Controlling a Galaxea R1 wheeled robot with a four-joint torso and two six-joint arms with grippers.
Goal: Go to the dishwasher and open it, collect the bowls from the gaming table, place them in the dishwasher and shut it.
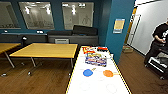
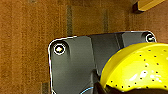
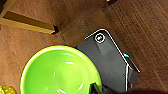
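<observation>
The gaming surface (image 1: 97,82), a long white top with a yellow rim, runs away from the camera in the head view. On it a blue bowl (image 1: 87,72) and an orange bowl (image 1: 108,73) lie side by side but apart, and beyond them sits a heap of colourful packets (image 1: 96,58). A wooden-topped table (image 1: 47,50) stands to the left of it over the brown wooden floor (image 1: 37,77), and a person in dark clothes (image 1: 157,42) stands far off at the right edge.

In the left wrist view a yellow bowl (image 2: 136,67) hangs right at the left claw, its speckled underside turned to the camera, high above the floor. A dark finger tip shows against its rim, but how wide the left claw stands cannot be told, nor plainly whether it clamps the bowl.

In the right wrist view a bright green bowl (image 3: 60,71) sits just as near the right claw, its hollow facing the camera. A dark tip meets its rim at the near edge; the opening of the right claw cannot be told either. A scrap of yellow shows beside the green bowl, away from the claw.
</observation>
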